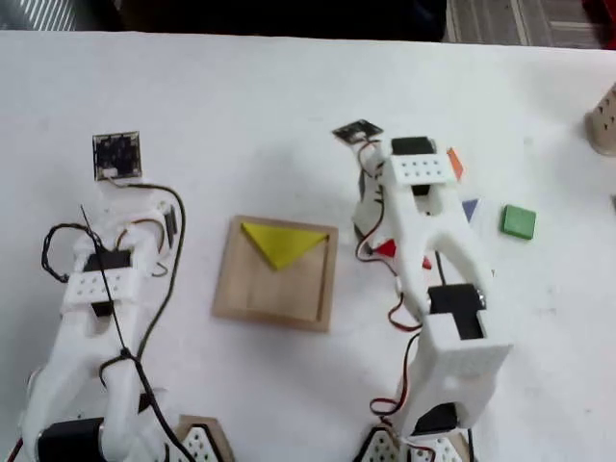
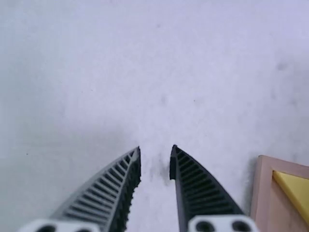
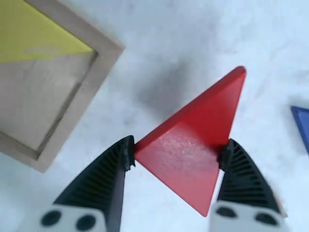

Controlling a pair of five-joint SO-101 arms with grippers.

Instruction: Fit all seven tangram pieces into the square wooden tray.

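The square wooden tray [image 1: 274,318] lies mid-table with a yellow triangle [image 1: 282,243] in its far part. My right gripper [image 3: 177,150] is shut on a red triangle [image 3: 193,140], one finger on each side of it. It holds the piece just right of the tray's corner [image 3: 104,58], and a shadow lies on the table under it. In the high view the red triangle [image 1: 386,248] peeks out beside the right arm. My left gripper [image 2: 154,162] is over bare table left of the tray [image 2: 263,193], its fingers a little apart with nothing between them.
A blue piece [image 1: 470,208], a green square [image 1: 518,221] and an orange piece [image 1: 454,162] lie right of the right arm. A pale wooden object [image 1: 604,120] stands at the right edge. The left arm [image 1: 96,289] trails black cables.
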